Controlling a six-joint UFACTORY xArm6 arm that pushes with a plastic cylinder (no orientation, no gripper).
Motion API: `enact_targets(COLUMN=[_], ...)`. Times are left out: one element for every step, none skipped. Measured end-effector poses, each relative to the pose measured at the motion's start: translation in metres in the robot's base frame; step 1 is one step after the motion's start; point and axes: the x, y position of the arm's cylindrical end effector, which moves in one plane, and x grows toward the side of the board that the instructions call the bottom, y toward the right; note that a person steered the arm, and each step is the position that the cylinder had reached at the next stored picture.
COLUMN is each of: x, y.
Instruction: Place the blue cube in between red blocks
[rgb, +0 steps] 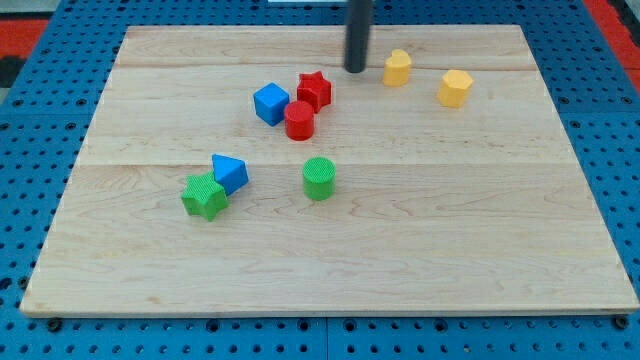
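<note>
Standing near the view's top, just left of the nearer yellow block (397, 68) and up-right of the red star (314, 90): my tip (355, 69), touching no block. Ending as a bare dark rod, so having no jaws to open or close and holding nothing.

Sitting left of centre in the upper half of the wooden board (480, 240): the blue cube (271, 103), just left of the red star, not touching it, and pressing close against the upper left of the red cylinder (299, 120). Lying beside the red pair rather than between them, with star and cylinder touching each other, star above, cylinder below.

Resting further right, apart from the first yellow one: a second yellow block (454, 88).

Sitting lower down at the view's left: a blue triangular block (230, 172) touching a green star (204, 196). Standing alone below the red cylinder: a green cylinder (319, 178).
</note>
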Motion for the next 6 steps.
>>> enact_targets(x=[0.03, 0.059, 0.071, 0.089, 0.112, 0.137], y=[-0.079, -0.109, -0.085, -0.045, -0.094, -0.079])
